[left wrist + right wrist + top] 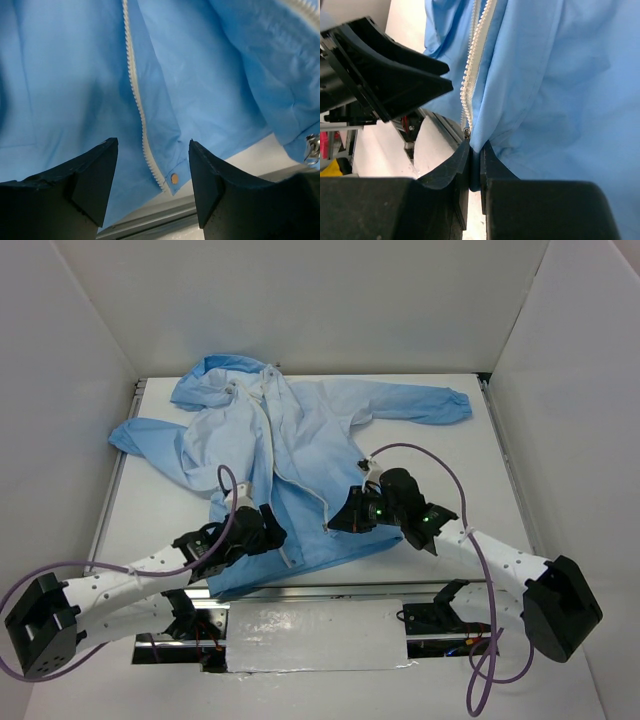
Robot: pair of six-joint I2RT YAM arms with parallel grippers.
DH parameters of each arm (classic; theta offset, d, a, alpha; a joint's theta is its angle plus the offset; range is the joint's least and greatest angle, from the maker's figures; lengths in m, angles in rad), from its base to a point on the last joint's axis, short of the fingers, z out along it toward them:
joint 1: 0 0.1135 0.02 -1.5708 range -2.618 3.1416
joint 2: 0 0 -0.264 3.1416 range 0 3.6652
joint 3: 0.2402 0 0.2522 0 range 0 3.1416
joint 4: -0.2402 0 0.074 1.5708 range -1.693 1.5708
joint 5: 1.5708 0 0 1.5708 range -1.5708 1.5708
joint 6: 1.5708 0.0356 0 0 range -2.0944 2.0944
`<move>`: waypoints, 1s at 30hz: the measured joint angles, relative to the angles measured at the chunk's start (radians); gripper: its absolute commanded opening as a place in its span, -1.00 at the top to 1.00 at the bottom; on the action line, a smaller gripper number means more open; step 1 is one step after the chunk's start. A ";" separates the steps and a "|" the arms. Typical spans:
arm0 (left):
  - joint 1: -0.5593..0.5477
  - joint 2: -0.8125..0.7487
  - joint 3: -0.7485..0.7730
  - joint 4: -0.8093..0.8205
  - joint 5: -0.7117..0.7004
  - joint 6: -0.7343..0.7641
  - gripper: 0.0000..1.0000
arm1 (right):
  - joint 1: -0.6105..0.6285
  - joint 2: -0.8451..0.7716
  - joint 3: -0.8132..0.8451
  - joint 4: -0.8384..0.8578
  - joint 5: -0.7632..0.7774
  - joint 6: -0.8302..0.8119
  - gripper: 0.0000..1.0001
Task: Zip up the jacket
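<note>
While the jacket (300, 440) lies spread and unzipped on the white table (150, 510), hood (225, 375) toward the far side and hem toward the arms, both grippers are at its lower front edge. The left gripper (270, 534) hovers over the hem of one front panel with its jaws standing apart. In the left wrist view its fingers (95, 180) frame the bottom end of one zipper (137, 100) half, whose white teeth run down the blue cloth and end beside a small copper-coloured snap (174, 178) at the corner. That corner sits in the gap between the two fingers but beyond them, and as far as the view shows neither finger touches the cloth. The right gripper (336, 523) is at the hem of the other front panel, near the left gripper. In the right wrist view its jaws are pressed together on a fold of the jacket's edge, right at the foot of the other zipper half, with the teeth rising away from the pinch. The left gripper's spread fingers show in the upper left of that view, just beside the pinched edge.
</note>
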 measured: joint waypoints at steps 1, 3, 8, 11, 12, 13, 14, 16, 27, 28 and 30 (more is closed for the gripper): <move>-0.007 0.012 0.000 0.005 0.008 -0.001 -0.40 | 0.000 -0.002 0.000 -0.004 0.004 0.000 1.00; -0.019 0.045 0.000 0.026 0.022 -0.002 -0.32 | 0.000 -0.009 0.000 -0.010 0.009 -0.001 1.00; -0.029 0.182 0.015 0.055 0.040 -0.006 -0.19 | 0.000 -0.021 0.000 -0.013 0.016 -0.001 1.00; -0.029 0.271 0.027 0.065 0.040 -0.025 -0.11 | 0.000 -0.034 0.000 -0.023 0.023 -0.001 1.00; -0.029 0.288 0.027 0.068 0.040 -0.029 0.16 | 0.000 -0.041 0.000 -0.028 0.025 -0.002 1.00; -0.029 0.299 0.027 0.069 0.039 -0.037 0.35 | 0.000 -0.047 0.000 -0.033 0.028 -0.003 1.00; -0.029 0.304 0.027 0.072 0.039 -0.039 0.48 | 0.000 -0.051 0.000 -0.037 0.029 -0.004 1.00; -0.029 0.304 0.030 0.076 0.036 -0.037 0.83 | 0.000 -0.062 0.000 -0.048 0.035 -0.005 1.00; -0.035 0.342 0.475 -0.501 -0.294 -0.081 1.00 | 0.000 -0.069 0.004 -0.126 0.085 -0.023 1.00; -0.035 0.354 0.513 -0.563 -0.329 -0.082 1.00 | 0.000 -0.069 0.007 -0.134 0.091 -0.024 1.00; -0.034 0.388 0.571 -0.665 -0.379 -0.079 1.00 | 0.000 -0.069 0.015 -0.149 0.104 -0.024 1.00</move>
